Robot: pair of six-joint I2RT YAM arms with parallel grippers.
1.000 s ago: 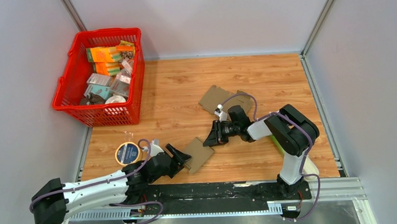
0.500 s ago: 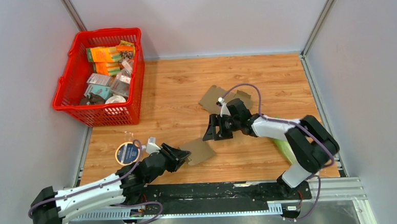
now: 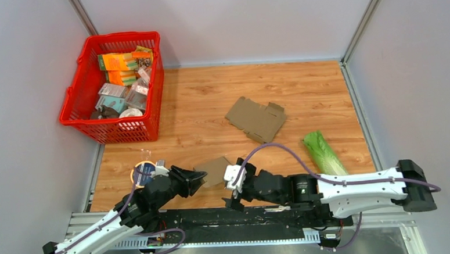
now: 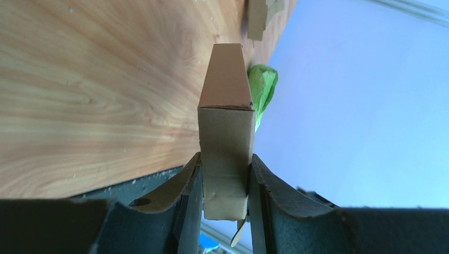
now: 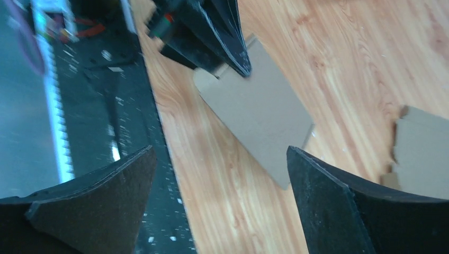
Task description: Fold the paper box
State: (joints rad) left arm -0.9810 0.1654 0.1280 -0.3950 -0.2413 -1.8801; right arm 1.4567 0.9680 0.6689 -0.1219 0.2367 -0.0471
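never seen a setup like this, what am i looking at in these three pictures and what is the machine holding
These are two robot arms bolted to the near edge of a wooden table. The wide picture looks down from above and behind them. The other two come from a small camera on each wrist, so each shows its own two-finger tool. On the table lie a flat cardboard box blank, a green leafy vegetable, a round roll and a red basket full of small packets. The left tool is clamped on a smaller folded cardboard piece; its wrist view shows the card pinched between both fingers. The right tool stands wide open next to that piece and holds nothing.
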